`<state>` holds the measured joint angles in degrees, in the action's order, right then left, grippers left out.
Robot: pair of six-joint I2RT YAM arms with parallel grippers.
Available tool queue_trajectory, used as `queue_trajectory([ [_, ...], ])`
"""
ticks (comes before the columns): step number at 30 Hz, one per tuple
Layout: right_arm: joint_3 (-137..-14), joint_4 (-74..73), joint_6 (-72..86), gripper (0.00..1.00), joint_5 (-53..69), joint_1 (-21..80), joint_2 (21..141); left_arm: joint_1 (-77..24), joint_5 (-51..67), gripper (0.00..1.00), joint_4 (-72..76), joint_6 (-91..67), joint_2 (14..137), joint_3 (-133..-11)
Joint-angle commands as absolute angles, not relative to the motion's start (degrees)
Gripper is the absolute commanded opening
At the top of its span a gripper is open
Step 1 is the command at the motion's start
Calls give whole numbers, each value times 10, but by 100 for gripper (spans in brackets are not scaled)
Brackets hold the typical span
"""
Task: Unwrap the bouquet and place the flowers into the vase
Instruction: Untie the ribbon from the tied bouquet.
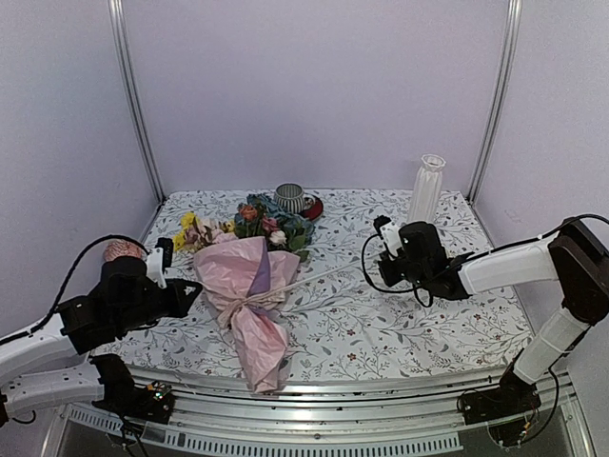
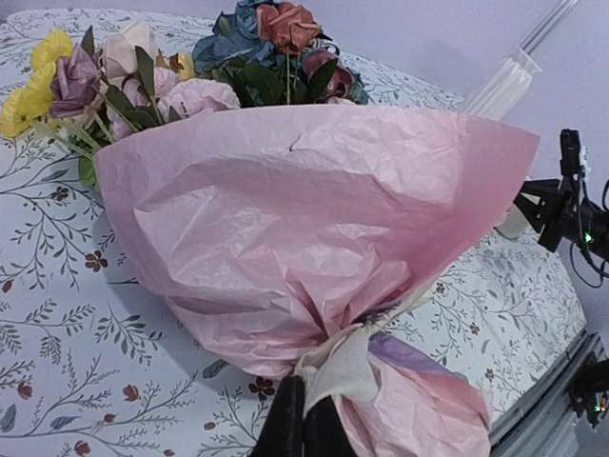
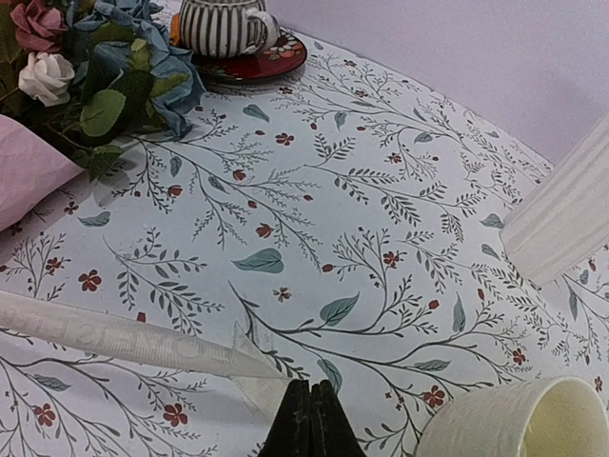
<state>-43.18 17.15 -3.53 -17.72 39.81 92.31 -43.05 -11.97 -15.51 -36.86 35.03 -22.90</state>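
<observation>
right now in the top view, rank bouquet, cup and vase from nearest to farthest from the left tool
1. bouquet, right at the left tool, just to its right
2. cup, back centre
3. vase, back right

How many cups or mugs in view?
2: a striped grey cup on a red saucer behind the pink-wrapped bouquet; a cream mug by the right gripper. Others may be hidden.

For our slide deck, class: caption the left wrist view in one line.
Left gripper, jaws shut on the ribbon tying the pink-wrapped bouquet.
</observation>
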Motion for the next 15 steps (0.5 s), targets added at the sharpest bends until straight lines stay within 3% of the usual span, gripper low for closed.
queue_trajectory([
  [1,-421,186,-16,2,-215,385,901,-420,-138,0,-157,-369,326,-247],
  [15,-418,192,-13,2,-204,385,900,-420,-56,0,-125,-355,336,-296],
])
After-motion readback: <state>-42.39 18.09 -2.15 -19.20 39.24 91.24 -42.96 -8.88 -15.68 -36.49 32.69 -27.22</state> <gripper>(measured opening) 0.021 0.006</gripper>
